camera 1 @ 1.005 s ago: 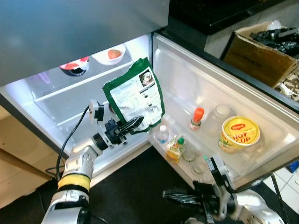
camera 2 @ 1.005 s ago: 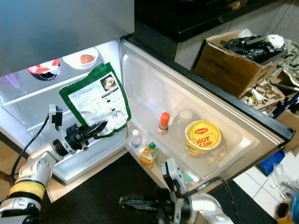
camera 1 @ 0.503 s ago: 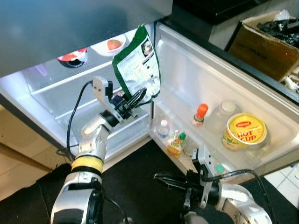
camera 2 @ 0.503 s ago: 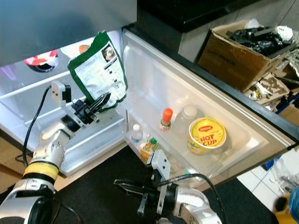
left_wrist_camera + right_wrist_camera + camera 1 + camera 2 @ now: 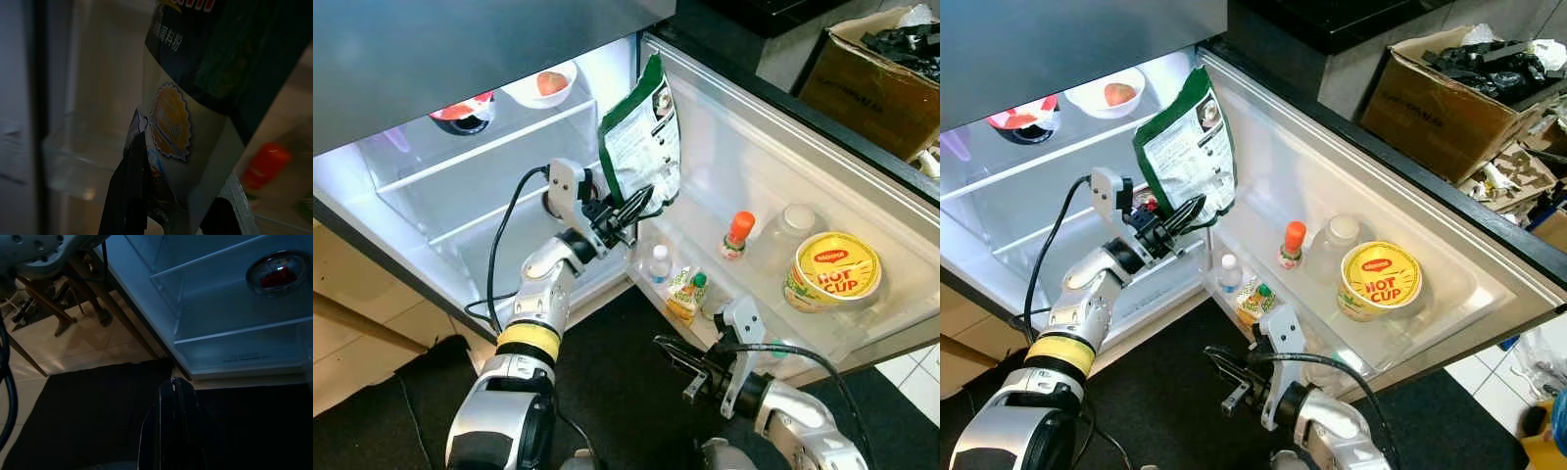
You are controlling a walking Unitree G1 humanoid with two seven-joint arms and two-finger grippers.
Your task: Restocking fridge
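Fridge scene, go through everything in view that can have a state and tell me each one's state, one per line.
Fridge door: open, shelf stocked.
Green pouch: upright, held in the air by the left end effector, at the door's hinge side.
Right end effector: shut, empty, low over the dark floor mat.
Hot Cup tub: lidded, on the door shelf.
Orange-capped bottle: capped, upright.
Cardboard box: open, filled.

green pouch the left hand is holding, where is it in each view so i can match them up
Left eye view: green pouch upper middle, above the left hand, at the fridge door's hinge edge.
Right eye view: pouch upper left of centre.
Left wrist view: pouch close up, centre to upper right.
Right wrist view: not in it.
Shared landmark: the orange-capped bottle in the door shelf, a blurred orange blob in the left wrist view.
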